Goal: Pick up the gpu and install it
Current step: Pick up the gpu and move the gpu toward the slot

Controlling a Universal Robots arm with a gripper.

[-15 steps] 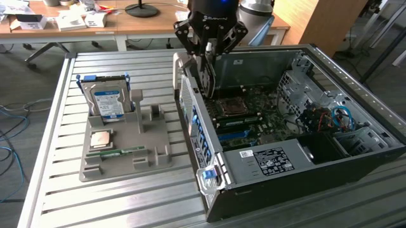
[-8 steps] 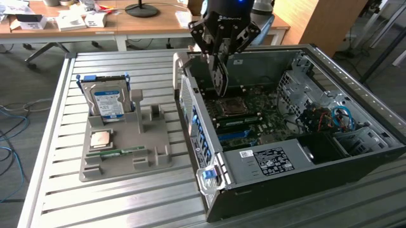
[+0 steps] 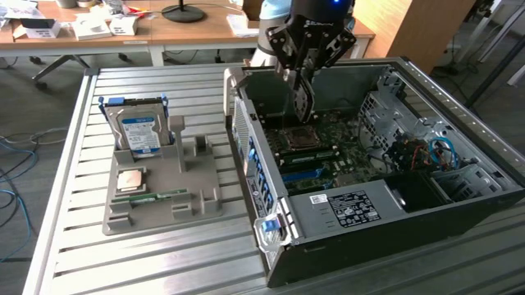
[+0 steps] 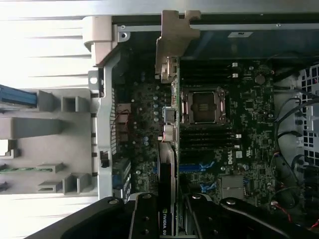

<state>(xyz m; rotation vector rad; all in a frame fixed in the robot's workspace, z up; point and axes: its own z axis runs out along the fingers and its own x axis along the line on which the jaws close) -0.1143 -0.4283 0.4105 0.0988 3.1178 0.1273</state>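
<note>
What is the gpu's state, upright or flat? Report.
Upright, on edge: the gripper holds the gpu inside the open computer case, over the motherboard. Seated or not: cannot tell.

White letters are spelling "NVIDIA" on a dark sticker on the gpu (image 4: 166, 219) in the wrist view, with what may be two digits, possibly "00", following the name. The "DELL" logo is showing in white on the motherboard (image 4: 232, 158), lying sideways close to the blue slots. In the exterior view a white label (image 3: 348, 208) with black print and a barcode-like block is sitting on a cover inside the computer case (image 3: 394, 252), and a blue-and-white label is covering the face of the hard drive (image 3: 139, 130) — the print on both is coming out too small to read.
</note>
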